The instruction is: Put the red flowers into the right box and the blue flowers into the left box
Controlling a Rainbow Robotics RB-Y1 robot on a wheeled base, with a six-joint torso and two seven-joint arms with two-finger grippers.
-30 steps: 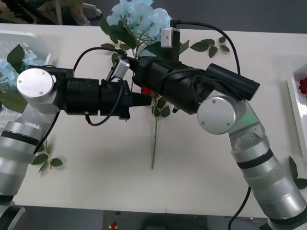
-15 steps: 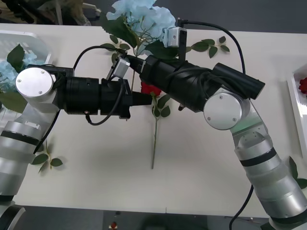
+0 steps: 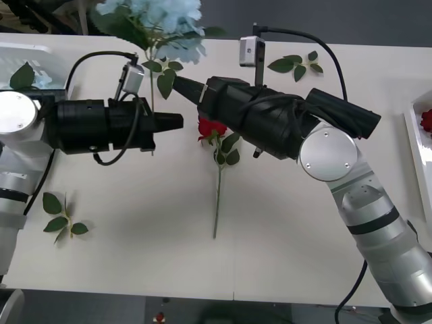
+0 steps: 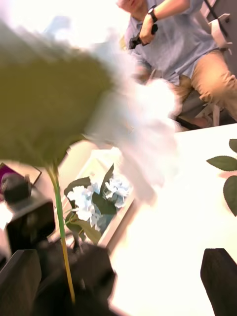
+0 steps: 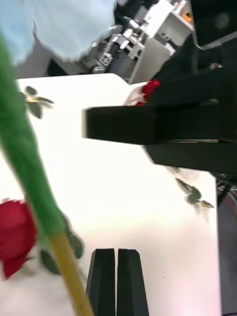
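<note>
Nearest the robot: a loose leaf sprig (image 3: 64,219) on the surface, near-left, irrelevant.

Mid-surface: one red flower (image 3: 210,128) lies flat. Its long axis runs near-to-far, stem foot toward the robot and bloom at the far end. It is untouched, between the two arms.

Left pincer (image 3: 174,122) is level with that bloom and just to its left, tips pointing right. The left wrist view shows its fingers (image 5: 116,281) pressed together. The stem of a blue flower (image 3: 152,17) crosses the pincer upright, head high above it and off the surface. The stem runs close beside the fingers and the contact point is hidden, so judging it clamped there.

Right pincer (image 3: 181,84) is just beyond the bloom, tips pointing left at the blue stem. Its fingers sit at the corners of the right wrist view, so it is released and holding nothing.

Far left: left box (image 3: 27,50), with pale blue heads and leaves already inside. Far right edge: right box (image 3: 413,135), with something red in it.

Key relation: the left box lies to the left of the held blue flower and slightly nearer the robot than its head, on the left arm's own side. Likely next is a swing left and a drop with the head clearing the rim. For the rose, the right pincer is on the side nearer the right box, and the stem's near-far axis suits a grasp across it.
</note>
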